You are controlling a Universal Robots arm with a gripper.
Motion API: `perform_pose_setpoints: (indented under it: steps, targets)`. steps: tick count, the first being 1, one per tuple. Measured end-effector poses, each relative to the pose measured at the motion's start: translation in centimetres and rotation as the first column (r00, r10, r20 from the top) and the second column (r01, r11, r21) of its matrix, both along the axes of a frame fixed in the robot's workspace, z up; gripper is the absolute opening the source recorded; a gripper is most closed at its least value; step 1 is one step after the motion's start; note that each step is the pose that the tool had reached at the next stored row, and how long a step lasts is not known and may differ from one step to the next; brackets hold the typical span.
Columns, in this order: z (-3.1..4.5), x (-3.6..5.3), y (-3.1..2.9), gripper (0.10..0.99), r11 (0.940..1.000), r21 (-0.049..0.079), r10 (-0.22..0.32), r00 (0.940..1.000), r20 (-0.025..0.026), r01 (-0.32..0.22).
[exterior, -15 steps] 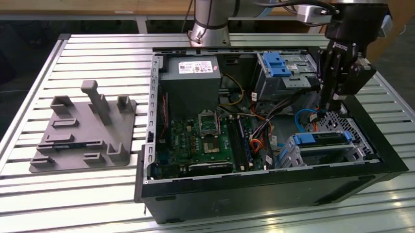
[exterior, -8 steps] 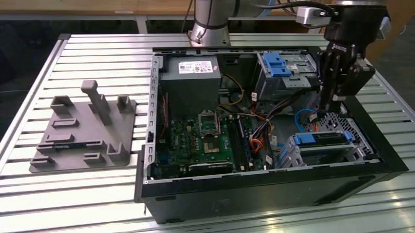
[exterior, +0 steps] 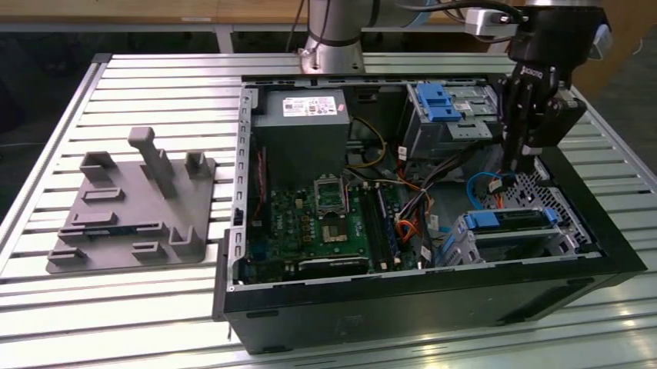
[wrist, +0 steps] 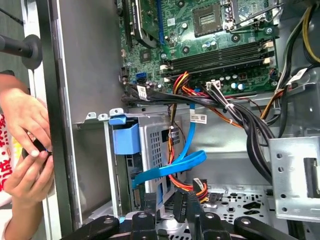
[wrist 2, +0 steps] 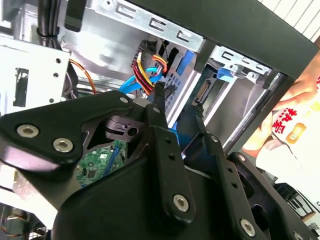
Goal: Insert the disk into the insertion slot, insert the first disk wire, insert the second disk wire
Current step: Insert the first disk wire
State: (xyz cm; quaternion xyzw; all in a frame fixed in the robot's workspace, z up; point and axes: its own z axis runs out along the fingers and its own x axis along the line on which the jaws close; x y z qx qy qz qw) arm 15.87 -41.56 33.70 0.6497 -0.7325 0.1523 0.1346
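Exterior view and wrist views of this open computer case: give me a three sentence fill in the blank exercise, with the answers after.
1. The disk sits in the insertion slot, framed by a ____ carrier.
2. The gripper reaches into the case on the exterior view's ____.
3. The grey fixture lies on the table on the exterior view's ____.
Missing words: blue; right; left.

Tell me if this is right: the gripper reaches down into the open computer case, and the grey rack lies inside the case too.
The gripper does reach down into the open computer case, but the exterior view shows the grey rack outside it, on the table at that view's left.
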Motion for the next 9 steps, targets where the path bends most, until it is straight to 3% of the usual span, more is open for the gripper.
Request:
perform_pose_setpoints:
  steps: [2, 5, 9]
  targets:
    - [0.00, 0.00, 0.14, 0.376, 1.0000, -0.003, 0.000, 1.0000, -0.0002, 0.000]
    - [0.20, 0.00, 0.61, 0.376, 0.9997, -0.023, 0.000, 1.0000, -0.0011, 0.000]
    - [0.35, 0.00, 0.94, 0.376, 0.9995, -0.030, 0.000, 1.0000, -0.0012, 0.000]
